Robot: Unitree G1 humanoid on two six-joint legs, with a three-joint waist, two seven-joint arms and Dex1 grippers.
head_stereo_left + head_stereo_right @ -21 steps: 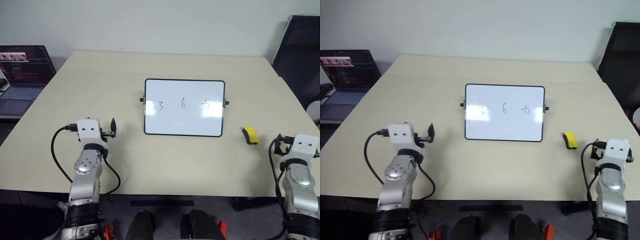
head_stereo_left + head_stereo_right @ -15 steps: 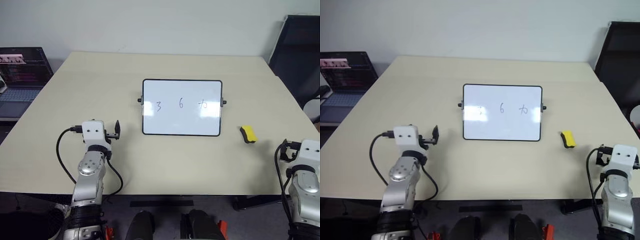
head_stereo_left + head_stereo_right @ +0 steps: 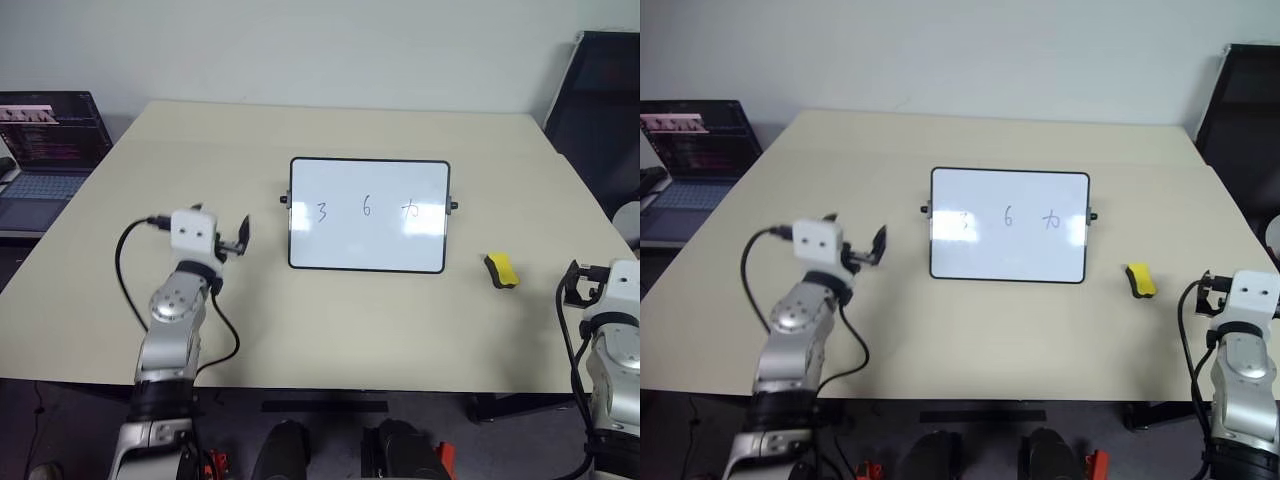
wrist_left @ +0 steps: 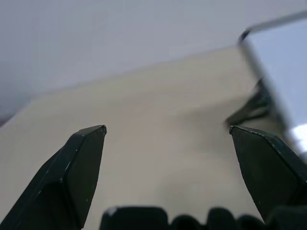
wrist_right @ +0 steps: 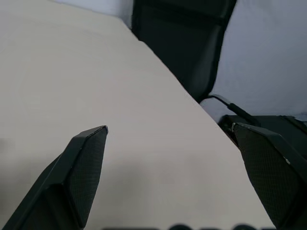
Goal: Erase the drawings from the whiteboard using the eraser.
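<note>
On the middle of the beige table (image 3: 330, 330) lies the whiteboard (image 3: 369, 215), its three drawings (image 3: 366, 209) unwiped. Nothing lies on it. Right of the board, apart from it, sits the yellow eraser (image 3: 501, 270). A laptop (image 3: 45, 150) stands off the table's left edge, a black chair (image 3: 600, 110) at right. Left gripper (image 4: 168, 132) hovers near the board's left edge, fingers spread wide and empty; right gripper (image 5: 170, 129) likewise gapes, holding nothing.

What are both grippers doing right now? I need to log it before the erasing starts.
Left gripper: open, holding nothing.
Right gripper: open, holding nothing; the eraser lies on the table.
</note>
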